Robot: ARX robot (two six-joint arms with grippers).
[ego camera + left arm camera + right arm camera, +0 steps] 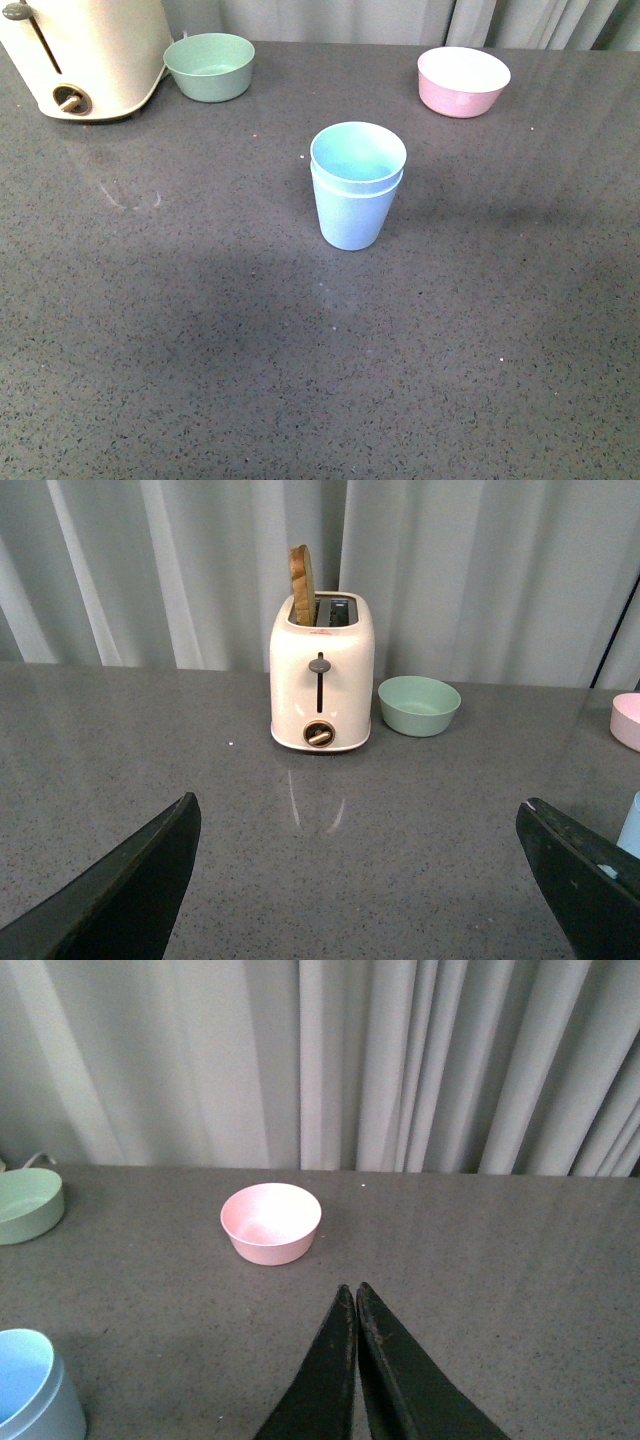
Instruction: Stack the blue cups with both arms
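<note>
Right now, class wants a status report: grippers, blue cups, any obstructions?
Left gripper open, empty. Right gripper shut, empty. Blue cups nested, upright, mid-table. Nothing crowding them; green bowl, pink bowl and toaster stand apart.

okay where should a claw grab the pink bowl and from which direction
Best guess: pinch the pink bowl by its rim, one finger inside and one outside, coming straight down. It sits upright and open, looks empty, and its low, wide rounded wall offers little for a side grip. The right claw, shut now, seems nearer; it would need opening first.
</note>
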